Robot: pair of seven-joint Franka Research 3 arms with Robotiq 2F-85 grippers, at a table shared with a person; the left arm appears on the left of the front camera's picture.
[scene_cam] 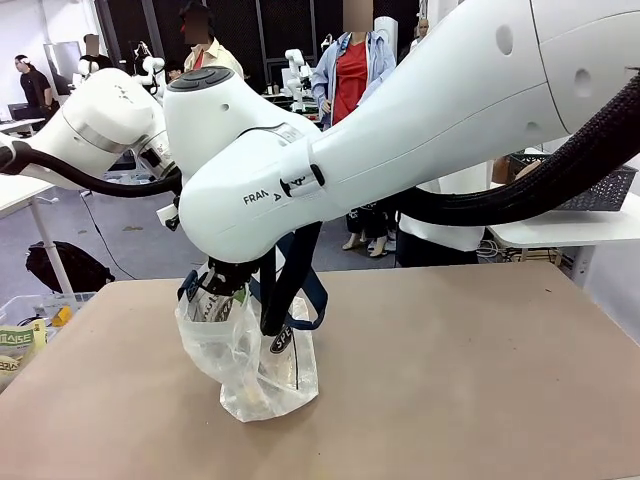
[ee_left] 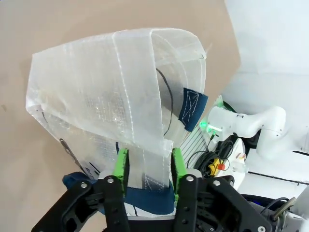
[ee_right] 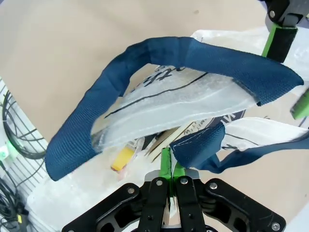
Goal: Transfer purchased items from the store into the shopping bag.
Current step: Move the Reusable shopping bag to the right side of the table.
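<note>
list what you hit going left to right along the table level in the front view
clear plastic bin of packaged goods at the table's left edge → transparent crinkly shopping bag with navy strap handles → bare brown tabletop

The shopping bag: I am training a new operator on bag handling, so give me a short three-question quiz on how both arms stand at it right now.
1. True or false: the right gripper has its jaws shut on the rim of the shopping bag.
2. Which stands between the left gripper's green pads? A) a yellow packet B) the bag's clear wall C) nothing
3. Fill in: the bag stands on the ____ table.

Key: 1 true; 2 B; 3 brown.
</note>
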